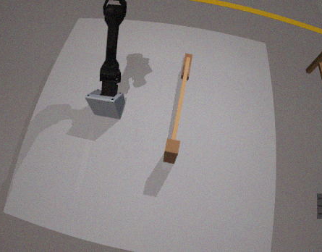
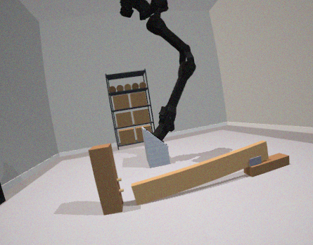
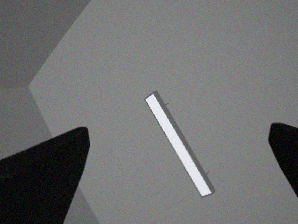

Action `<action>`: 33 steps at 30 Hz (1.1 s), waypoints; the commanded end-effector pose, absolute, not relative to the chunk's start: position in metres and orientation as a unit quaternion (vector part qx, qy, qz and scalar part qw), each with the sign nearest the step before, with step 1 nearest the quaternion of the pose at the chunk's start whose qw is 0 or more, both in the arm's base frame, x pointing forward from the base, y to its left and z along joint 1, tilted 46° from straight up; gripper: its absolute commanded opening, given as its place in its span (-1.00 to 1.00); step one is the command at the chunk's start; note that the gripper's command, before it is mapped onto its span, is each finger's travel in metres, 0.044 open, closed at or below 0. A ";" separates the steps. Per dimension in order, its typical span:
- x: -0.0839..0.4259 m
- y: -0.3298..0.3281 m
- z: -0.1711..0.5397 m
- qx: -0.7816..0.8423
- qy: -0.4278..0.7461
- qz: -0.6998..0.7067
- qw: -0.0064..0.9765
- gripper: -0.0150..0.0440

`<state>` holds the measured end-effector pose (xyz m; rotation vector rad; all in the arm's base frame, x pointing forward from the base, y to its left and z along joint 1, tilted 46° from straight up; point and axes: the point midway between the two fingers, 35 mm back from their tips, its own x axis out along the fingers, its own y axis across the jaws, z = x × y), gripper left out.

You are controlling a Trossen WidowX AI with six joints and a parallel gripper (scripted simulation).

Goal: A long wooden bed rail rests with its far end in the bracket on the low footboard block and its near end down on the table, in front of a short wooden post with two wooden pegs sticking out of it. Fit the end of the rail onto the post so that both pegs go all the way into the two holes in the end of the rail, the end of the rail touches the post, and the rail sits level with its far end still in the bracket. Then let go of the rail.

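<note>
Gripper (image 3: 180, 134): released, nothing between its fingers. In the wrist view the two black fingertips stand wide apart, one at lower left, one at the right edge. Behind them, a pale bar-shaped fixture (image 3: 178, 145) lies aslant near the middle of the frame, against a grey surface; neither the top nor the exterior view shows this fixture.

Arm (image 1: 112, 45) (image 2: 177, 88): black, raised; running off the top edge of the top view, bent toward upper centre in the exterior view.

Arm's base (image 1: 106, 108) (image 2: 157, 153): grey-blue wedge, left of centre in the top view, centre in the exterior.

Bed rail (image 1: 179, 105) (image 2: 200, 174): light wood, sloping. Far end in the bracket (image 2: 255, 161) on the footboard block (image 1: 188, 56) (image 2: 274, 165), right side of the exterior frame; near end low at the table, lower centre. The bracket's blue-grey plate is plain only in the exterior view.

Post (image 1: 172, 146) (image 2: 105, 179): upright, lower left of the exterior frame. Two wooden pegs (image 2: 121, 190) point toward the rail, a gap between; the top view hides pegs and gap alike.

Shelf rack (image 2: 125, 74): stocked with boxes, upper left of centre, exterior view only.
</note>
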<state>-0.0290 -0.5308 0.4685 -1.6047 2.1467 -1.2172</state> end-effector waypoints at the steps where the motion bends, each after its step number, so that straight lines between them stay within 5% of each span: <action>1: 0.012 -0.549 0.429 -0.580 0.712 -0.363 0.159 1.00; 16: 0.187 -0.535 0.259 -0.668 0.616 -0.121 0.399 1.00; 33: 0.335 -0.362 0.079 -0.620 0.440 0.229 0.608 1.00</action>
